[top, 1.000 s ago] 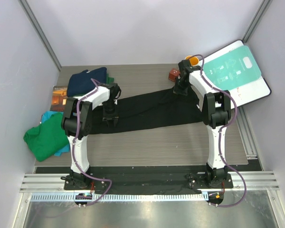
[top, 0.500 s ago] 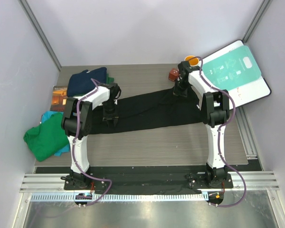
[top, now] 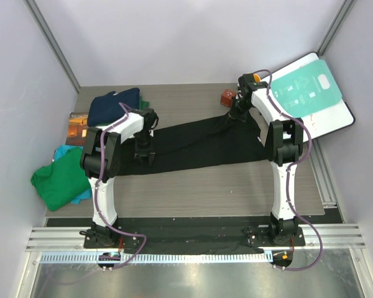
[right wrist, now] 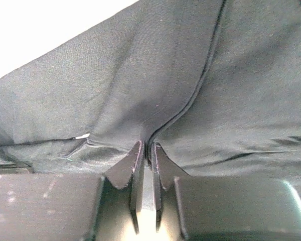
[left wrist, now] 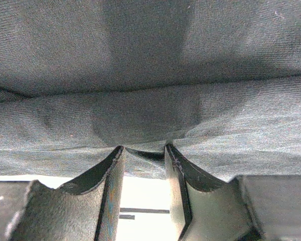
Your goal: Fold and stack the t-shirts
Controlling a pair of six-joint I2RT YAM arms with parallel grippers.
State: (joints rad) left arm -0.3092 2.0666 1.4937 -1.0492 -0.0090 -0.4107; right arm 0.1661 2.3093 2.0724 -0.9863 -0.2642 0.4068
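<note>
Black tee (top: 193, 146) stretched across mid desk (top: 211, 186), slanting twd far right corner. L jaws clamp a thick fold, R jaws nip a seam. Cloth prob soft, light, limp; best held at hems/corners, both ends kept taut.

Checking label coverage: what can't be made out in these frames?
- Top view: teal shirt, mostly under green shirt.
- Top view: book, part covered by navy shirt.
- Top view: orange object behind right arm, too small to identify.
- Wrist views: black shirt fills both, blocking nearly everything else.
</note>
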